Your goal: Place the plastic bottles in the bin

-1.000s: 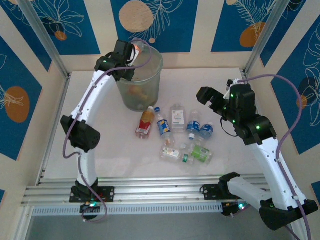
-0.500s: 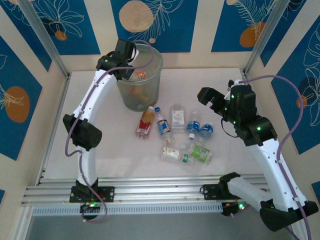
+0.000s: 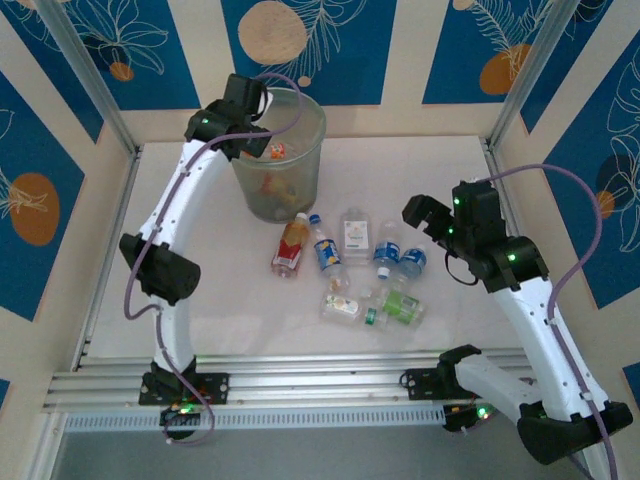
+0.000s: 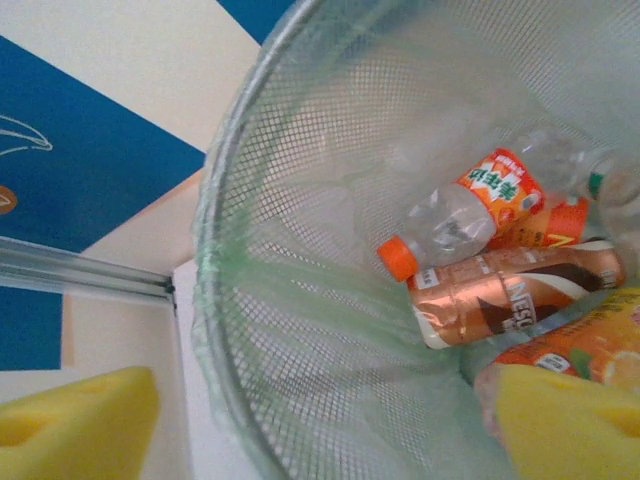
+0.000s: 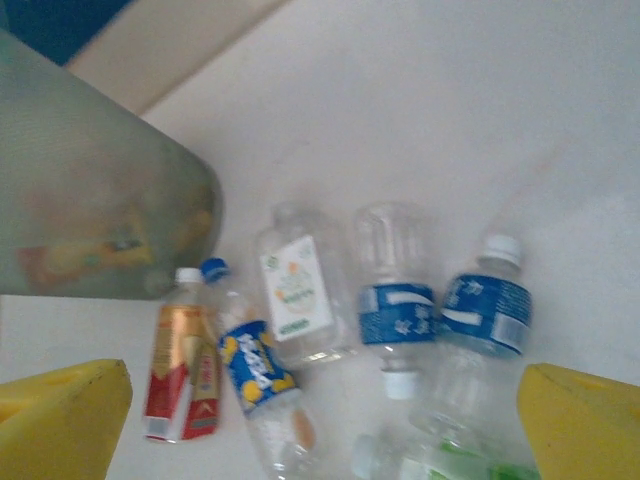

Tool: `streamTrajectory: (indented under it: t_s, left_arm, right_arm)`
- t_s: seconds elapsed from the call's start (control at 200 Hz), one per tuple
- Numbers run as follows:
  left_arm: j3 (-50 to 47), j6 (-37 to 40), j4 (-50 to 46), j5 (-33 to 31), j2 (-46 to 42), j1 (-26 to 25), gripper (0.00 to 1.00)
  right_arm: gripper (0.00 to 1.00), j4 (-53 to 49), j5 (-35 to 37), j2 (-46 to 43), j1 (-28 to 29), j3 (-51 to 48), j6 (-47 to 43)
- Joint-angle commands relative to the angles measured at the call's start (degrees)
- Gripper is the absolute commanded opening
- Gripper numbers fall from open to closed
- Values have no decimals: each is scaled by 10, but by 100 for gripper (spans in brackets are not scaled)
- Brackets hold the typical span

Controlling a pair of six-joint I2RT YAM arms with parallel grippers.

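1. Right now my left gripper (image 4: 320,435) stands released: its yellow pads (image 4: 80,425) sit wide apart with nothing between them, over the mouth of the bin (image 4: 290,260).
2. Below those jaws, inside the bin, lie several plastic bottles (image 4: 570,355). There is an orange-labelled bottle (image 4: 470,205) with an orange cap and a brown-labelled bottle (image 4: 510,295) under it. Another orange one is partly hidden by my pad.
3. My right gripper (image 5: 320,430) is likewise spread and empty, hovering above the table (image 5: 450,100) over the loose cluster.
4. Under it, a red-and-gold bottle (image 5: 183,370) lies nearest the bin, with a blue-and-yellow bottle (image 5: 255,370) just beside it. Then come a white-labelled bottle (image 5: 295,285) and two blue-labelled bottles (image 5: 397,300), and a green-labelled bottle (image 5: 450,465) lies at the lower edge.
5. Seen from above, the bin stands at the back of the table, just left of centre, and the cluster lies in front of it.
6. I judge the left-hand drop done and the right-hand pick the step in hand, with about seven bottles left.
7. Next, my right jaws should come down square across one bottle's body. An outer bottle is best, since the blue ones lie close together. My left arm must lift clear of the rim before heading to the cluster.
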Motion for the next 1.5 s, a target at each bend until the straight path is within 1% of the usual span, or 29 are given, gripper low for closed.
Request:
streamTrajectory:
  t_s: [0.0,0.12,0.23,0.33,0.355,0.44,0.58,0.63,0.7,0.815,0.94,1.07,1.49]
  left_arm:
    - [7,-48,-15,52,-71,5,99]
    - [-54,-87,6,113,-133,3,99]
    - [-156,-128,59,170,-211,2,100]
    - [-255,-172,115,203,-285,-6,100]
    - [-279,-182,129,213,-302,-8,100]
    - [-355,-215,171,232,-354,-19,99]
    - [-461,-260,224,264,-415,-39,99]
    - [-499,-271,242,277,-433,-50,100]
    - [-546,-277,271,284,-457,-69,99]
    - [-613,-270,306,276,-486,-113,99]
    - [-665,-251,329,263,-502,-155,99]
    - [-701,-245,343,267,-507,-179,99]
    - [-721,-246,355,241,-497,-184,100]
  right_arm:
    - [100,-43,-7,-2,-24,-30,15]
    - [100,-36,-47,2,-56,-68,12]
    - [100,-28,-84,18,-87,-106,11]
    - [99,-17,-109,33,-106,-140,11]
    - [98,-11,-116,37,-111,-151,11]
    - [91,6,-131,47,-116,-175,14]
    - [91,3,-137,59,-115,-196,18]
    - [93,-3,-137,58,-115,-206,20]
    - [95,-7,-132,55,-116,-217,20]
    - [95,6,-133,55,-117,-237,24]
    - [92,42,-146,72,-117,-247,29]
    - [89,73,-155,103,-115,-241,31]
    - [88,135,-153,187,-104,-224,30]
